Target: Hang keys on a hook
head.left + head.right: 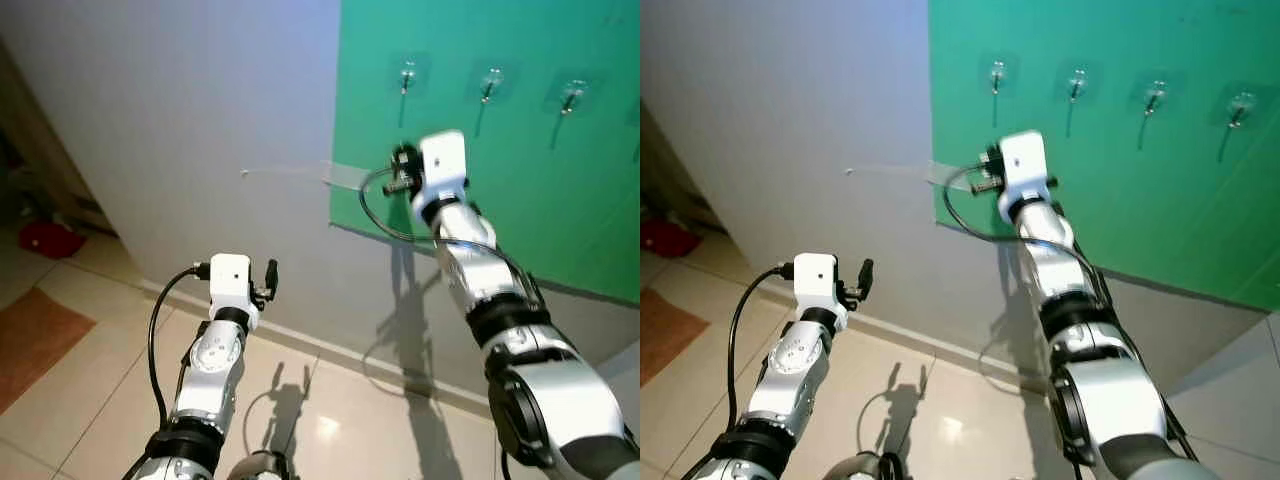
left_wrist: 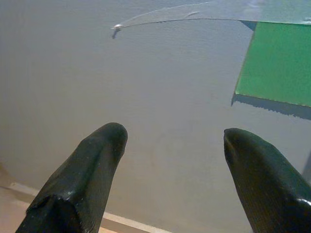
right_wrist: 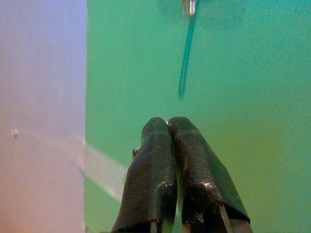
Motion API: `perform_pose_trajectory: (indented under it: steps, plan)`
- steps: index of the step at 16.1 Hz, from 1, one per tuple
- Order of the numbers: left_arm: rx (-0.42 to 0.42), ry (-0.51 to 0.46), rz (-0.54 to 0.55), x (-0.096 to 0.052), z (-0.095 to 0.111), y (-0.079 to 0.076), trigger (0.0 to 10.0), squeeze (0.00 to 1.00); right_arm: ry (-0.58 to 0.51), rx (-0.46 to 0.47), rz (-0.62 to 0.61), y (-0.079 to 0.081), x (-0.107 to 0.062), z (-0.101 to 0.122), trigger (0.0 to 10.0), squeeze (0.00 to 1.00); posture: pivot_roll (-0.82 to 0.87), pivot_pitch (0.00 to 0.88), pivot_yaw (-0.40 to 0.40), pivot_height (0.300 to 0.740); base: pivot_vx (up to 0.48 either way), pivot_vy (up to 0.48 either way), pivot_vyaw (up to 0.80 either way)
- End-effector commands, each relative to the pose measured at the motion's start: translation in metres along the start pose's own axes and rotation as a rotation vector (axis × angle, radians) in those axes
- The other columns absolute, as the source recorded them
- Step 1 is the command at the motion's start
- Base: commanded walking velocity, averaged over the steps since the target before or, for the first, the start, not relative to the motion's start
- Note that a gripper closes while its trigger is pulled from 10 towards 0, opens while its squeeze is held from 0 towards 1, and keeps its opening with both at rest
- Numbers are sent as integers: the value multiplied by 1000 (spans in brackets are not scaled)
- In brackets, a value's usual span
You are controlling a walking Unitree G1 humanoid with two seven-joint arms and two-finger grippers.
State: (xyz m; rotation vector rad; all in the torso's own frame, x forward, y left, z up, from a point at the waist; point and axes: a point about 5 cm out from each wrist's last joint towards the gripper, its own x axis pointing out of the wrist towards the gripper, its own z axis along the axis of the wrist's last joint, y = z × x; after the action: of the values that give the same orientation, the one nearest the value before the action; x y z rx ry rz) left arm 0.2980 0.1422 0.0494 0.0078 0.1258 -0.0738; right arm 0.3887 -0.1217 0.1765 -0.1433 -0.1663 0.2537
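Note:
A green board (image 1: 540, 200) on the wall carries a row of clear stick-on hooks; the leftmost hook (image 1: 407, 72) is nearest my right arm. My right gripper (image 1: 398, 172) is raised in front of the board's left part, below that hook (image 3: 189, 6) and short of the surface. Its fingers (image 3: 160, 165) are pressed together, and a small bit of metal, apparently the keys (image 3: 134, 153), peeks out beside them; the rest is hidden. My left gripper (image 1: 270, 275) is held low in front of the bare wall, open (image 2: 175, 138) and holding nothing.
Three more hooks (image 1: 491, 80) (image 1: 573, 92) follow to the right. A strip of clear tape (image 1: 300, 170) runs from the board's left edge across the grey wall. A red object (image 1: 45, 238) and an orange rug (image 1: 30, 340) lie on the tiled floor at left.

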Motion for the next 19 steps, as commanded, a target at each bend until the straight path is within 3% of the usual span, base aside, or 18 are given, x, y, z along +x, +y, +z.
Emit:
perform_pose_trajectory:
  steps: [1, 12, 19]
  plan:
    - [-1, -4, -5, 1, 2, -1, 10000, 0, -41, 6, 3, 0, 6, 14, 0, 0, -63, 0, 15, 740, 0, 0, 0]
    - [-6, -6, 9, 2, 3, 0, 10000, 0, -167, 13, 22, -1, 22, 61, 0, 0, -53, 0, 0, 740, 0, 0, 0]
    - [-8, -3, 12, 2, 3, 0, 10000, 0, -112, 2, -24, -9, 22, 50, 0, 0, -50, 0, 1, 740, 0, 0, 0]
